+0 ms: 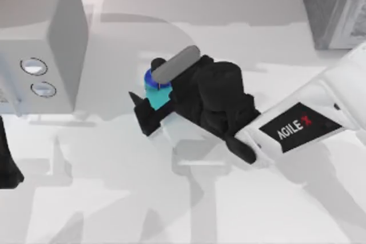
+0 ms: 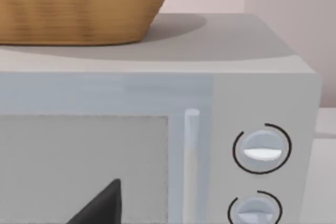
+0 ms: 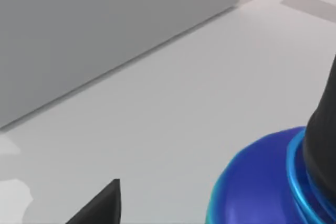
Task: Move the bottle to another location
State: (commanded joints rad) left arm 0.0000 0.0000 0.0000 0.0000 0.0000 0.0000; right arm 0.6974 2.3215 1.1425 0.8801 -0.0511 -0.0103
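The bottle [image 1: 158,96] stands upright near the table's middle, with a cyan body, a dark blue shoulder and a black cap. My right gripper [image 1: 146,82] reaches in from the right and is open around it, one black finger on the near side and one on the far side. In the right wrist view the bottle's blue shoulder [image 3: 257,182] is close up, and one black fingertip [image 3: 105,203] stands apart from it. My left gripper [image 1: 7,167] is parked at the table's left edge; one of its fingertips [image 2: 102,205] shows in front of the microwave.
A grey microwave [image 1: 54,32] with two round knobs [image 2: 261,149] stands at the back left, a woven basket [image 2: 79,9] on top of it. A grey box [image 1: 331,4] stands at the back right. Bare white table lies in front of the bottle.
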